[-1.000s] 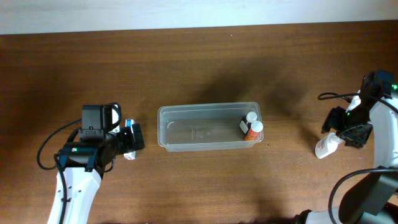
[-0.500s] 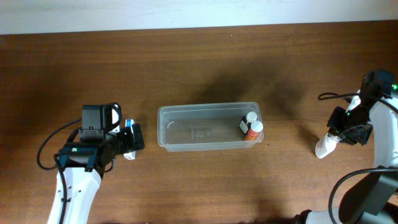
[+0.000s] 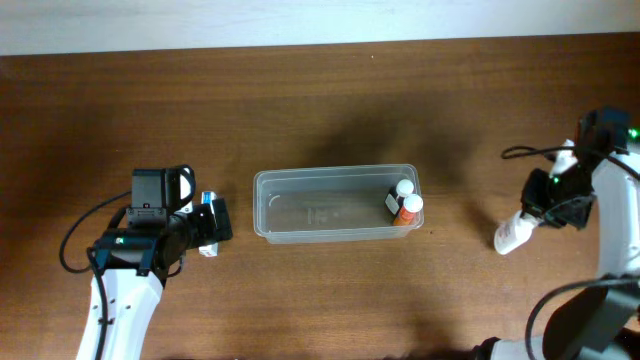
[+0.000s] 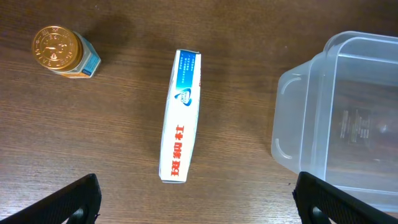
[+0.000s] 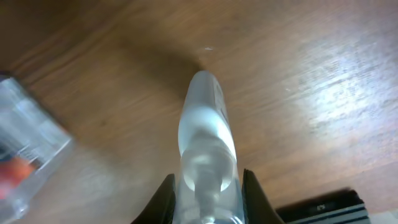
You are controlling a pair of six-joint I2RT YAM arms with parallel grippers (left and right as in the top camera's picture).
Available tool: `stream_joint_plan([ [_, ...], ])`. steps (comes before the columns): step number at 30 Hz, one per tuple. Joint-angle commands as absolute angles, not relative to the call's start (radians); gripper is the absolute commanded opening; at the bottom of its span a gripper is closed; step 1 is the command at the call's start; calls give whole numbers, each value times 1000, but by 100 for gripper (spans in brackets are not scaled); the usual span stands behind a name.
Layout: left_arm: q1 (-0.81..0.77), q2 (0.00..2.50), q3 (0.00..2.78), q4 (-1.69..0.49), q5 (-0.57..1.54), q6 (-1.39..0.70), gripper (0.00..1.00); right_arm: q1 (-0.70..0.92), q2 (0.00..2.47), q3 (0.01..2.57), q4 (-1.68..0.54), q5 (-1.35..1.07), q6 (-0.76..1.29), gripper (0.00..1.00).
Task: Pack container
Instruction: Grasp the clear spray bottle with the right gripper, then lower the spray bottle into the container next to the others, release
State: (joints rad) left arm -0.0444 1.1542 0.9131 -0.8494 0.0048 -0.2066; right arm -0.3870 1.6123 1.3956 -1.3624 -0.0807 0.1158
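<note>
Clear rect. container [image 3: 320, 212], rounded corners + rimmed edge, is sitting mid table [image 3: 300, 110], two small bottles [image 3: 404, 204] in its right end. L gripper [image 4: 196, 199] is hanging w/ fingers wide apart; R gripper [image 5: 208, 199] is clamping a white bottle [image 5: 205, 124].

container [image 3: 310, 205] left and middle open | right end blocked by two small bottles [image 3: 405, 207] | left approach: box [image 4: 181, 132], jar [image 4: 62, 51] | right approach: white bottle [image 3: 510, 236]

Moved leftward since a second ago, nearer the container [image 3: 335, 171], with white bottle [image 3: 508, 236] gripped in right gripper [image 3: 534, 216].
</note>
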Motion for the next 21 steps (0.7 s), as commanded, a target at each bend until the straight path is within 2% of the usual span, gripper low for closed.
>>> stream_joint_plan([
  [1,-39,1157,932,-850,15,-209,100,-265,1486,1556,-1430,-113,89,13],
  [7,-39,1156,932,-850,15,-208,100,35,1414,1820,-1521,-121,118,14],
  [12,-39,1157,932,-850,15,-208,99,252,1430,1855,-1477,-112,219,15],
  [21,-39,1156,932,-850,15,-208,100,399,1641,1855,-1449,-59,298,14],
])
